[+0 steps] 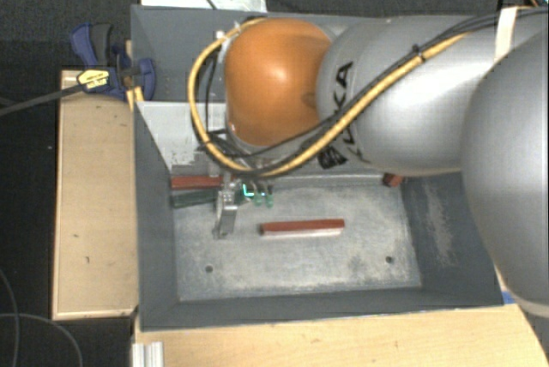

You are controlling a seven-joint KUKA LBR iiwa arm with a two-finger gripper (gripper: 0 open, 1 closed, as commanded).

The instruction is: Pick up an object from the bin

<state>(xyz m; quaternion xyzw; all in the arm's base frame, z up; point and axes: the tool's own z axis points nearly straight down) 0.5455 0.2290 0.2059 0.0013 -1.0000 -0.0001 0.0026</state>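
Your hand [227, 218] hangs low over the left part of the bin [403, 271], just under the orange wrist cover [270, 82]. You cannot tell from here whether it is open or closed, and nothing is seen gripped in it.

Three things lie near it. A reddish-brown bar [302, 227] lies flat on the bin floor just right of the hand and slightly lower in the frame. Its long axis runs left to right, and its left end is the end nearer the hand. Left of the hand, by the bin's left wall, lie a short red piece [193, 182] and, below it, a dark green piece [190, 200]. Both also lie left to right, and the green one's right end comes close beside the hand. A small red thing [392, 179] sits well apart, at the back right.

The pick looks not yet made. If you go for the bar, the hand probably needs to shift right toward the bar's middle and close across its narrow width, up and down the frame. The green piece is the nearer alternative, but it is crowded by the wall.
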